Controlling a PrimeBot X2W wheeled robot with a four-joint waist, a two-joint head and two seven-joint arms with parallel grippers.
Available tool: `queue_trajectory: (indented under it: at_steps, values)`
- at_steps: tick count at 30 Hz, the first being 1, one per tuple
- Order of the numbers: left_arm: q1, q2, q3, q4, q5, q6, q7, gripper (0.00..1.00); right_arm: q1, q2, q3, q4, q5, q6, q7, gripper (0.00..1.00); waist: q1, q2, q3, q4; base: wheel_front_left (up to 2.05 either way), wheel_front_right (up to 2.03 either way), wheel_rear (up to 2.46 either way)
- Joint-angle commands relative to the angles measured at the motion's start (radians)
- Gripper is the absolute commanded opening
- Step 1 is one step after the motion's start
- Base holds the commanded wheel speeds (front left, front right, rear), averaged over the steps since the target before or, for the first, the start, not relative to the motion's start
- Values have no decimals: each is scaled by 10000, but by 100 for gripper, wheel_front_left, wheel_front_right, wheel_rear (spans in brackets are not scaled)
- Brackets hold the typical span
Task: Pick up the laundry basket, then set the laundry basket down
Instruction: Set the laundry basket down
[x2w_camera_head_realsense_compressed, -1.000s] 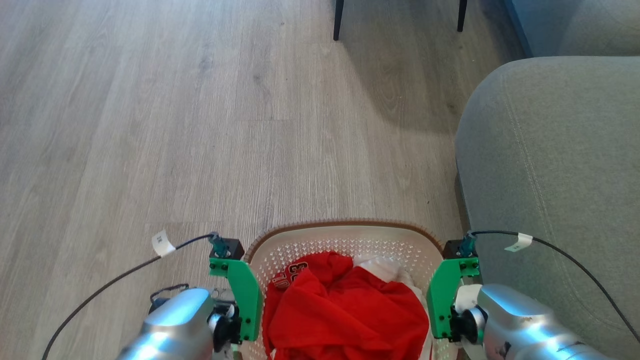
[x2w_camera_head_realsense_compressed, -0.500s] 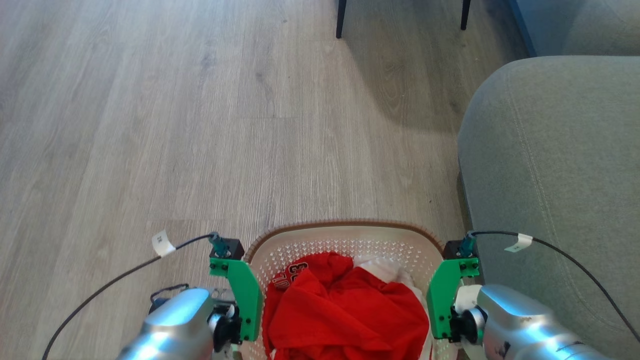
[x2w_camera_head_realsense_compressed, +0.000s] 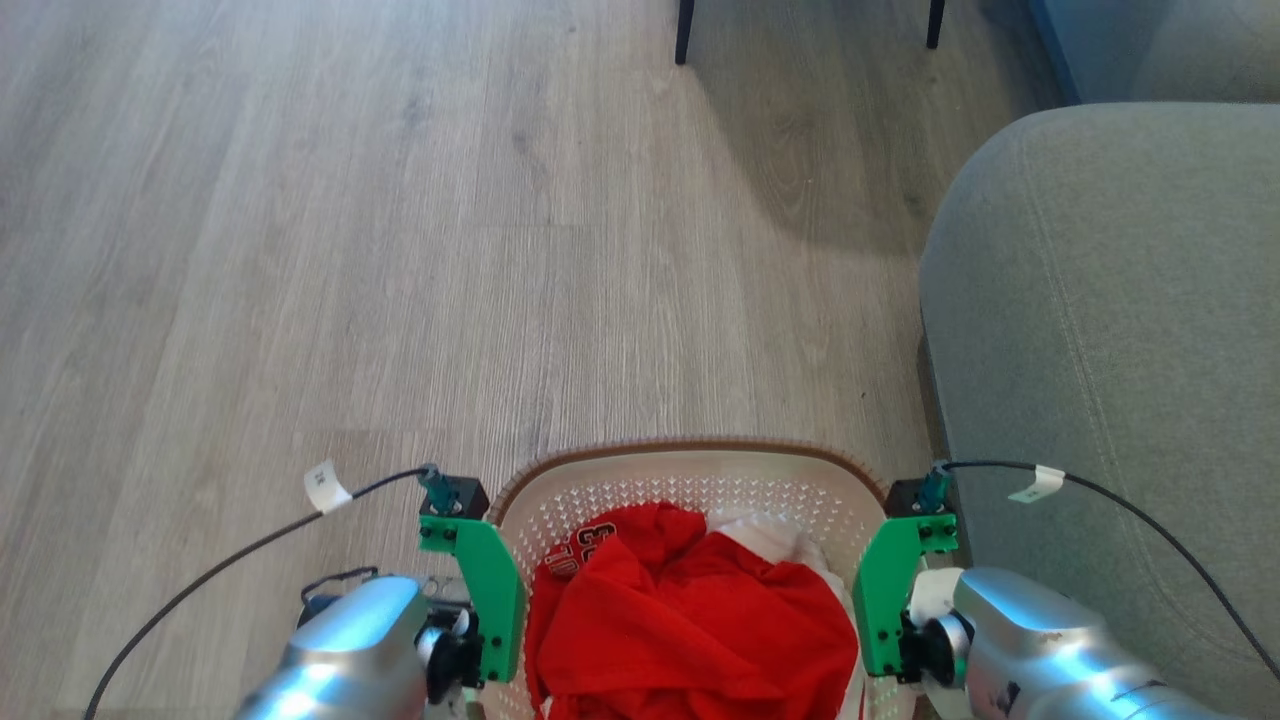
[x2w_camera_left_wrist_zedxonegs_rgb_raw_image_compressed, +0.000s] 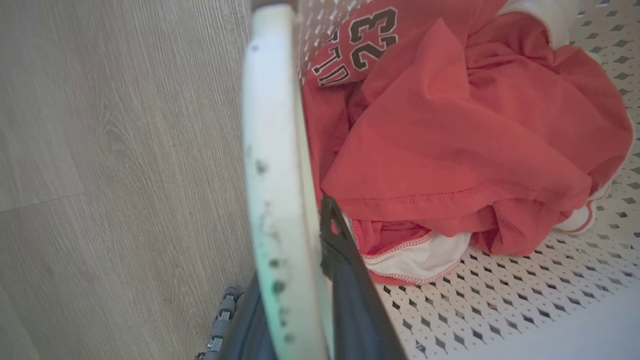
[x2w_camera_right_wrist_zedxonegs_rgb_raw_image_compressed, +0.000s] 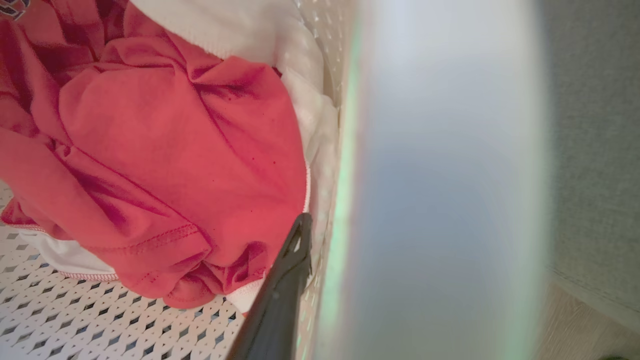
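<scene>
Outside the left jaws lies pale wood-look floor (x2w_camera_head_realsense_compressed: 300, 250), and a black cable (x2w_camera_head_realsense_compressed: 230, 555) loops over it from the left wrist. The left jaws are clamped on the left handle (x2w_camera_left_wrist_zedxonegs_rgb_raw_image_compressed: 272, 150) of the laundry basket (x2w_camera_head_realsense_compressed: 700, 475). In the left wrist view the white handle stands on edge between two dark fingers (x2w_camera_left_wrist_zedxonegs_rgb_raw_image_compressed: 350, 280), one inside the basket along the perforated wall and the other just outside it. A green bracket (x2w_camera_head_realsense_compressed: 490, 590) on that wrist sits just beside the basket's left side.

The basket spans the gap between the two sets of jaws, its brown rim curving across just ahead of them. I cannot tell whether its base is off the floor. Inside it, between the jaws, a crumpled red shirt (x2w_camera_head_realsense_compressed: 690, 620) with dark numbers lies over a white garment (x2w_camera_head_realsense_compressed: 770, 535), and both come close up to the inner fingers. Far ahead of the jaws stand two dark chair legs (x2w_camera_head_realsense_compressed: 685, 30).

The right jaws grip the right handle (x2w_camera_right_wrist_zedxonegs_rgb_raw_image_compressed: 440, 175), which shows as a wide pale blur right beside the one visible finger (x2w_camera_right_wrist_zedxonegs_rgb_raw_image_compressed: 280, 295). That finger lies inside the basket along the wall, and the outer one is hidden behind the handle. A second green bracket (x2w_camera_head_realsense_compressed: 885, 590) sits against the basket's right side. Just outside the right jaws rises a grey sofa (x2w_camera_head_realsense_compressed: 1100, 330), near the basket.
</scene>
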Motion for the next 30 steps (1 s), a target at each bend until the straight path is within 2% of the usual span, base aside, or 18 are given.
queue_trajectory:
  at_steps: [1,12,22,27,30]
  values:
    - [-548,-70,66,-311,102,-165,-144,0,-530,321,111,-248,15,171,-103,0,0,0,64,-9,0,0,0]
    - [-838,-70,66,-432,130,-157,-393,0,-836,166,203,-292,-35,171,-452,0,0,0,963,-90,0,0,0]
    - [-1235,-70,65,-680,290,128,-835,0,-1261,-141,234,-464,-109,171,-1158,0,0,0,2285,-113,0,0,0]
    - [-1759,-70,65,-918,505,439,-1229,0,-1669,-370,186,-568,-117,171,-1742,0,0,0,3574,-102,0,0,0]
    - [-1971,-70,65,-1066,593,455,-1236,0,-1860,-494,72,-611,-41,171,-2095,0,0,0,4214,-105,0,0,0]
